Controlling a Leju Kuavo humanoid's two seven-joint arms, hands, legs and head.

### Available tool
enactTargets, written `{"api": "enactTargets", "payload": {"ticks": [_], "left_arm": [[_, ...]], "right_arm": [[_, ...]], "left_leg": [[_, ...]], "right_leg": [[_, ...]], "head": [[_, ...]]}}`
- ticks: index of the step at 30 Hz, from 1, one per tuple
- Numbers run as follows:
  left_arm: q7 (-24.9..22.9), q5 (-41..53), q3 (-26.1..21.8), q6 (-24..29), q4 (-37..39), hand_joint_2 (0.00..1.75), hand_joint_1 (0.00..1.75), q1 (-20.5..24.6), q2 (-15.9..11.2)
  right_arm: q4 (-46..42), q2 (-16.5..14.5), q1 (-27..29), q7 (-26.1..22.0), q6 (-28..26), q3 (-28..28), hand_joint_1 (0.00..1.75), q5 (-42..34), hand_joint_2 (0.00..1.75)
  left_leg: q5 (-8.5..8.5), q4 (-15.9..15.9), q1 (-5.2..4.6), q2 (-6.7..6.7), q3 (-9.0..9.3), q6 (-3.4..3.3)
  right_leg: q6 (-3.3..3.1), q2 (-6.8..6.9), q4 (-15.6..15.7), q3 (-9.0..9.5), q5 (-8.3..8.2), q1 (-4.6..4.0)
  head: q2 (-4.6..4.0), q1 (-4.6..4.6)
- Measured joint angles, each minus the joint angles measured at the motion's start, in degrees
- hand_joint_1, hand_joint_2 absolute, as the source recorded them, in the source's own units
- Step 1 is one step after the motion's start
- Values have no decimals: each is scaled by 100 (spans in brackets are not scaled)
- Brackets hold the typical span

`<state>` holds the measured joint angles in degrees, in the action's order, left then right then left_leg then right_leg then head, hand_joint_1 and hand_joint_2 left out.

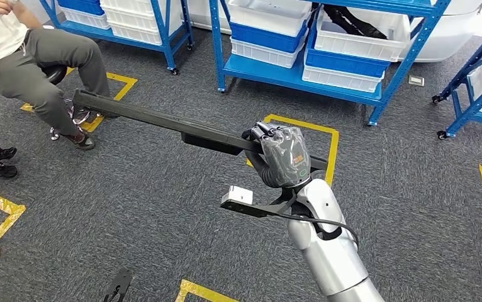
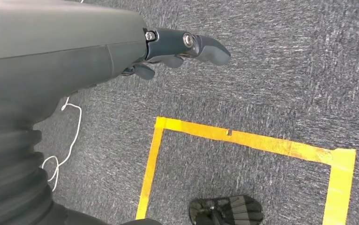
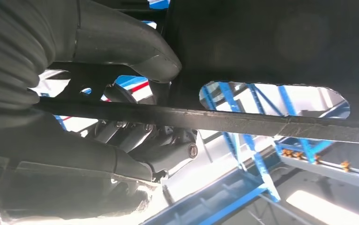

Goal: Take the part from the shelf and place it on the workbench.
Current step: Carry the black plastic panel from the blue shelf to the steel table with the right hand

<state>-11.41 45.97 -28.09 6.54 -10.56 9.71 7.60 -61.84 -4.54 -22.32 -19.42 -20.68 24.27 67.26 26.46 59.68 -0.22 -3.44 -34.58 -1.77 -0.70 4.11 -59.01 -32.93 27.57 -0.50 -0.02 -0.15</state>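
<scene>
Black long part (image 1: 163, 121) held in the air over grey carpet (image 1: 163, 214), gripped near one end by the right hand (image 1: 282, 154); its fingers (image 3: 135, 47) wrap the bar, thumb on one side and darker fingers on the other, closed on it. Most of the part runs away from the fingers toward a seated person (image 1: 31, 56); a short stub sticks out past the fingers on the other side. Blue shelf (image 1: 326, 44) with white and blue bins stands beyond the fingers, well apart from the part. Left hand (image 2: 177, 49) hangs over the carpet holding nothing, fingers loosely apart, above a yellow tape square (image 2: 243, 140). More yellow tape marks on the floor below the right hand.
</scene>
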Motion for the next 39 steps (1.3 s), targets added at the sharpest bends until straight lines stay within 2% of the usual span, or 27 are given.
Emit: {"api": "enactTargets", "payload": {"ticks": [1, 3, 5, 7, 9, 10, 11, 13, 14, 15, 16, 17, 18, 20, 22, 24, 25, 26, 27, 28, 30, 31, 33, 34, 36, 37, 39], "left_arm": [[1, 9, -1, -1, 0, 175, 0, -3, -3], [1, 17, -5, -3, 0, 175, 0, -24, -5], [0, 17, -20, -3, 0, 175, 0, -33, -3], [0, 17, -38, -3, 0, 175, 0, -29, 7], [0, 17, -47, -7, 1, 175, 0, -40, 15], [0, 17, -50, -8, 1, 175, 0, -50, 16], [0, 17, -53, -9, 1, 175, 0, -59, 16], [0, 18, -57, -9, 1, 175, 0, -65, 16], [-1, 19, -58, -7, 0, 175, 0, -65, 16], [-1, 21, -60, -4, 0, 175, 0, -65, 16], [-2, 24, -61, -2, 1, 175, 0, -70, 16], [-2, 25, -62, 0, 1, 175, 0, -77, 16], [-2, 26, -62, 1, 2, 175, 0, -85, 12], [5, 25, -63, 3, 2, 175, 0, -93, 5], [31, 24, -62, 3, 2, 175, 0, -84, 3], [68, 21, -63, 0, 2, 175, 0, -79, 4], [85, 17, -67, -2, 2, 175, 0, -81, 4], [97, -1, -75, -3, 2, 175, 0, -83, 3], [105, -37, -89, -8, 2, 175, 0, -84, 2], [112, -88, -107, -15, 2, 175, 0, -84, 2], [117, -261, -179, -53, 2, 175, 0, -80, 5], [104, -367, -241, -87, 3, 175, 0, -86, 9], [20, -530, -399, -167, 9, 175, 0, -130, 16], [-73, -556, -470, -192, 14, 175, 0, -174, 28], [-288, -559, -576, -196, 21, 175, 0, -261, 47], [-389, -580, -626, -186, 24, 175, 0, -294, 60], [-512, -656, -744, -187, 33, 175, 0, -343, 80]], "right_arm": [[-6, -6, 0, 1, 4, 1, 175, 9, 175], [-21, -22, 2, 1, 11, 2, 175, 25, 175], [-44, -32, -7, 1, 11, 2, 175, 31, 175], [-52, -16, 0, 1, 11, 2, 175, 28, 175], [-51, 8, 33, 1, 11, 2, 175, 30, 175], [-51, 16, 48, 1, 11, 3, 175, 30, 175], [-51, 22, 54, 1, 11, 3, 175, 30, 175], [-51, 28, 49, 2, 11, 3, 175, 29, 175], [-51, 29, 45, 3, 11, 4, 175, 29, 175], [-51, 30, 42, 3, 11, 4, 175, 30, 175], [-51, 30, 42, 2, 11, 5, 175, 30, 175], [-52, 27, 40, 2, 11, 5, 175, 31, 175], [-52, 19, 35, 1, 11, 4, 175, 32, 175], [-54, -7, 16, 3, 11, 1, 175, 36, 175], [-55, -22, 1, 5, 14, -1, 175, 43, 175], [-53, -21, 2, 4, 23, 0, 175, 51, 175], [-52, -20, 4, 3, 27, 1, 175, 52, 175], [-51, -20, 5, 0, 26, 1, 175, 51, 175], [-51, -20, 4, -4, 23, 1, 175, 49, 175], [-51, -20, 1, -8, 19, 2, 175, 48, 175], [-51, -19, -12, -14, 13, 2, 175, 45, 175], [-51, -19, -21, -16, 10, 3, 175, 45, 175], [-49, -21, -47, -30, 7, 15, 175, 39, 175], [-43, -23, -63, -43, 4, 26, 175, 30, 175], [-19, -24, -100, -77, -21, 52, 175, -7, 175], [7, -17, -111, -91, -44, 62, 175, -30, 175], [80, 3, -109, -116, -96, 82, 175, -66, 175]], "left_leg": [[6, -50, -26, -5, 4, -19], [-57, -111, -16, 102, 3, -53], [-142, -208, 26, 204, 28, -99], [-192, -246, 46, 317, 18, -126], [-213, -241, 49, 448, -13, -123], [-222, -238, 53, 515, -23, -113], [-231, -235, 60, 584, -26, -99], [-243, -223, 76, 713, -30, -58], [-247, -214, 77, 773, -42, -26], [-256, -209, 76, 818, -63, 13], [-269, -210, 77, 855, -88, 55], [-287, -216, 84, 888, -113, 95], [-295, -214, 100, 885, -136, 129], [-189, -56, 115, 695, -227, 187], [136, 509, 128, 446, -485, 239], [434, 1211, 151, 378, -812, 283], [457, 1367, 159, 366, -886, 297], [375, 1302, 166, 352, -849, 304], [213, 1030, 173, 318, -704, 304], [32, 626, 177, 219, -487, 299], [-172, 1, 143, 58, -159, 271], [-193, -134, 120, 23, -99, 249], [-199, -159, 79, 126, -118, 186], [-216, -175, 73, 175, -114, 149], [-253, -207, 80, 274, -106, 50], [-267, -214, 88, 330, -109, 7], [-280, -212, 87, 469, -129, -44]], "right_leg": [[5, 55, 4, -5, -1, -10], [25, 137, 10, -10, 5, -22], [45, -26, -185, -95, 132, -17], [46, -291, -815, -368, 433, 29], [84, -374, -1466, -663, 665, 76], [134, -380, -1537, -693, 659, 99], [201, -391, -1365, -605, 556, 125], [324, -509, -580, -224, 238, 188], [341, -579, -234, -54, 119, 205], [327, -632, -26, 41, 53, 209], [285, -653, 49, 67, 34, 198], [236, -613, 55, 68, 11, 181], [188, -574, 60, 57, -10, 190], [98, -491, 82, 56, -47, 219], [40, -399, 90, 56, -55, 217], [25, -285, 89, 53, -50, 198], [25, -226, 89, 51, -48, 195], [26, -171, 88, 52, -46, 197], [28, -120, 88, 55, -41, 200], [33, -73, 87, 63, -34, 197], [70, 8, 88, 71, -12, 151], [95, 48, 92, 78, -5, 125], [158, 131, 107, 98, 3, 97], [190, 103, 79, 84, 30, 101], [196, -91, -241, -62, 220, 117], [170, -225, -584, -226, 382, 128], [131, -348, -1371, -599, 675, 128]], "head": [[0, 2], [0, -3], [0, 5], [0, 25], [0, 39], [0, 40], [0, 39], [0, 42], [0, 42], [0, 42], [0, 39], [0, 38], [1, 38], [1, 17], [0, -15], [0, -25], [0, -26], [0, -26], [0, -26], [0, -28], [0, -24], [1, -21], [1, -2], [1, -1], [1, 4], [1, 8], [0, 21]]}}
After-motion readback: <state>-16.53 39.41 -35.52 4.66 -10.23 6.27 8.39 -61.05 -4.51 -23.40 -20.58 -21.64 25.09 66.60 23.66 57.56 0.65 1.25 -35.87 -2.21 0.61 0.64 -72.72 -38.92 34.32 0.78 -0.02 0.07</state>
